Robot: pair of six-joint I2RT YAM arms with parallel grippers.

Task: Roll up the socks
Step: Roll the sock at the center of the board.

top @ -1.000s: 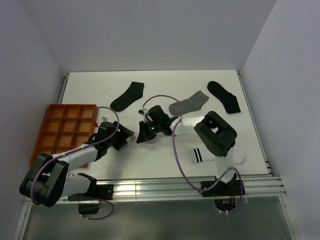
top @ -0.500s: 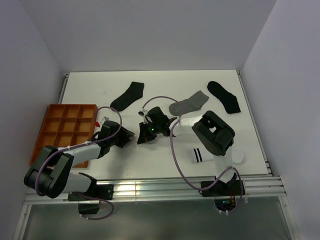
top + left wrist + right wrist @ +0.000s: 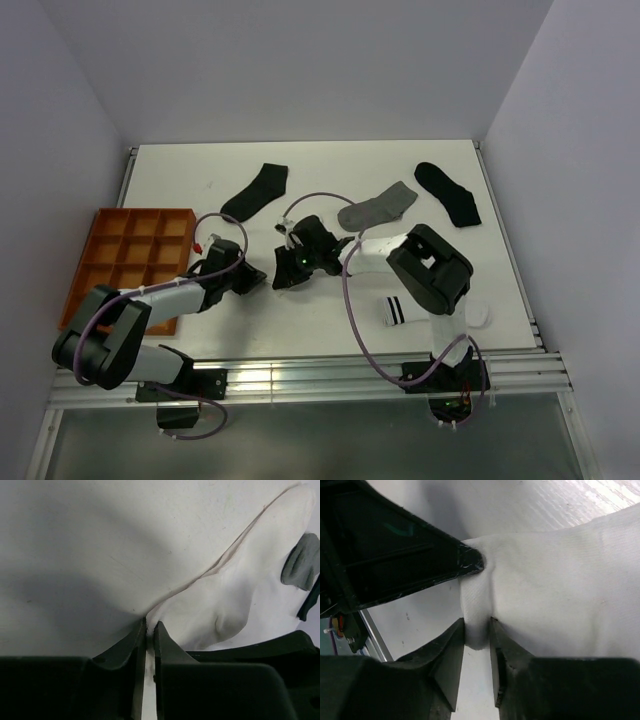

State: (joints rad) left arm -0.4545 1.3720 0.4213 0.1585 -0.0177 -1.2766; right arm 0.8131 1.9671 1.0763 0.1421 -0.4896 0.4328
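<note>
A plain white sock (image 3: pixel 240 595) lies flat on the table between my two grippers. My left gripper (image 3: pixel 150 625) is shut on a thin edge of it, low over the table (image 3: pixel 262 277). My right gripper (image 3: pixel 477 625) faces it from the right (image 3: pixel 283 272). A rounded fold of the same white sock (image 3: pixel 555 585) fills the narrow gap between its fingers and touches both. The left gripper's dark fingertip (image 3: pixel 465 562) pinches the sock just beyond that fold. A grey sock (image 3: pixel 378 208) lies flat further back. A white sock with black stripes (image 3: pixel 394 312) lies near the right arm's base.
Two black socks (image 3: pixel 255 192) (image 3: pixel 448 193) lie flat towards the back of the table. An orange tray (image 3: pixel 128 237) with several compartments sits at the left edge. The right arm's upper link (image 3: pixel 430 265) rises over the striped sock.
My left gripper has closed but barely shifted, so the two grippers still almost meet. The right arm has barely moved.
</note>
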